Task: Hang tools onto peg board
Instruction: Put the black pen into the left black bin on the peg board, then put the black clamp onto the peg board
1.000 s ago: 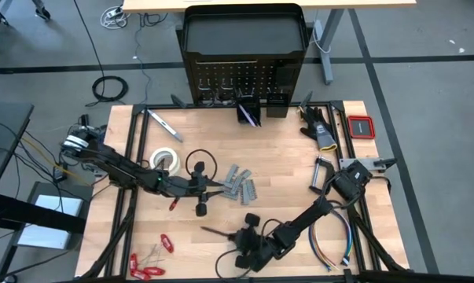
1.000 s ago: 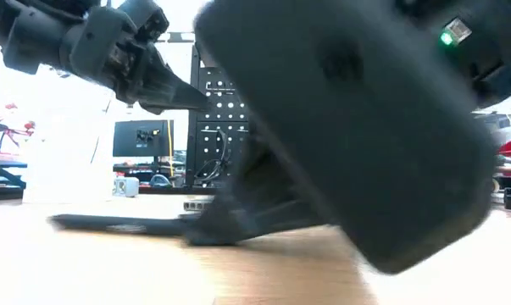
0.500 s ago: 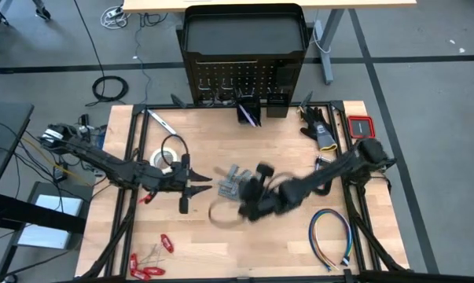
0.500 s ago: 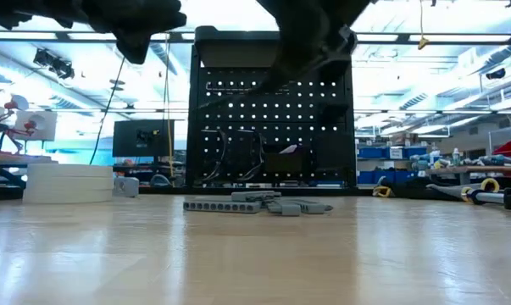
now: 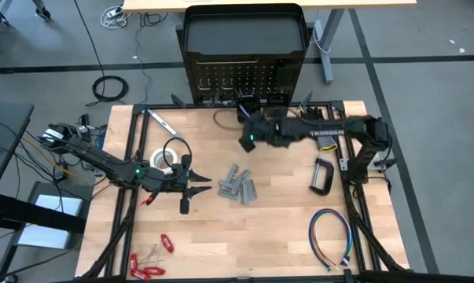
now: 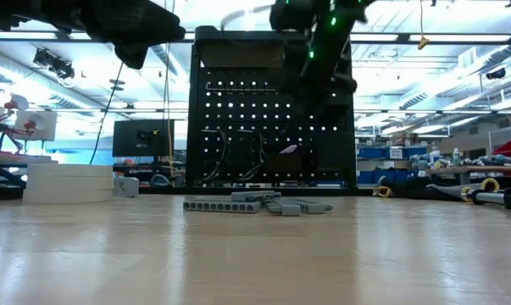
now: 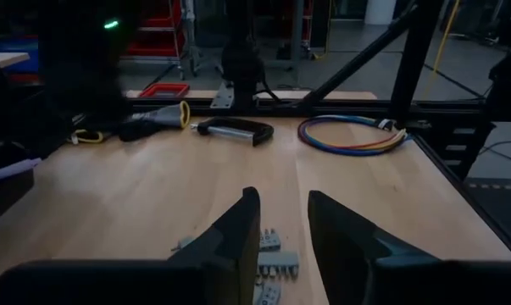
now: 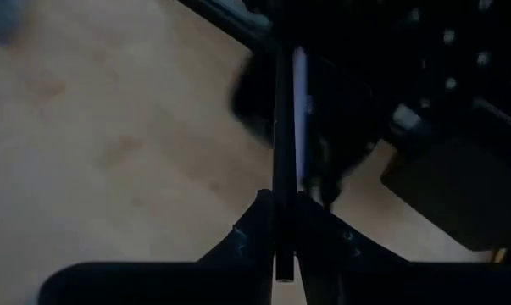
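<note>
Since the earlier frame, right hand [image 5: 244,135] has swung from mid-bench to the back edge, just before the peg board [image 5: 244,75]. Its fingers are pinched on a thin black pen, held beside the small bins. Left hand [image 5: 191,187] hovers over the bench [image 5: 284,228], fingers [image 7: 238,229] parted and empty, near grey metal pieces [image 5: 238,189]; tape roll [image 5: 164,159] lies behind it, C-clamp [image 5: 323,176] well apart.
</note>
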`<state>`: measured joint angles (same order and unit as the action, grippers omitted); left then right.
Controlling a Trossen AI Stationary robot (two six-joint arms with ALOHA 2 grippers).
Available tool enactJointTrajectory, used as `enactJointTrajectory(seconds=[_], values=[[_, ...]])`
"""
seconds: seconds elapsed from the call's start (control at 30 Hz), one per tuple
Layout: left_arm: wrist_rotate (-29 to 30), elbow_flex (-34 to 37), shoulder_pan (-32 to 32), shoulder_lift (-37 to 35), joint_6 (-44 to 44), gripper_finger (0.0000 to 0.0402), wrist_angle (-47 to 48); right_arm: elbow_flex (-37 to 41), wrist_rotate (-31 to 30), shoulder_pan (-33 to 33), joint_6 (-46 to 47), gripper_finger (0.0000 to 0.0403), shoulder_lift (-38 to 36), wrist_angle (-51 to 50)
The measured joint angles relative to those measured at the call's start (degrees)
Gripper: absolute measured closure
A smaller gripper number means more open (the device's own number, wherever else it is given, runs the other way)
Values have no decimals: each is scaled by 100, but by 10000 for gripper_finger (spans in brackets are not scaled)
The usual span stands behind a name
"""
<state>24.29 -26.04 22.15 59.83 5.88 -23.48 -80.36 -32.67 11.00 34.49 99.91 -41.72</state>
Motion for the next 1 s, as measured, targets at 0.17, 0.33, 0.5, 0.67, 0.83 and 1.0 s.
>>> enactJointTrajectory(seconds=[0.17,0.33,0.5,0.67,0.83,1.0], values=[[8,0,0,-2,-34,294,63,-2,289,631,-44,342,167,328],[24,0,0,-2,-32,294,112,-2,420,891,-116,299,220,348],[31,0,0,-2,-32,294,117,-4,616,696,-212,256,211,315],[34,0,0,-2,-32,294,113,-11,678,-65,-157,240,102,53],[34,0,0,-2,-23,294,62,-11,660,-1251,193,244,66,-521],[34,0,0,-2,47,294,-126,-13,689,-2650,1443,244,69,-1108]])
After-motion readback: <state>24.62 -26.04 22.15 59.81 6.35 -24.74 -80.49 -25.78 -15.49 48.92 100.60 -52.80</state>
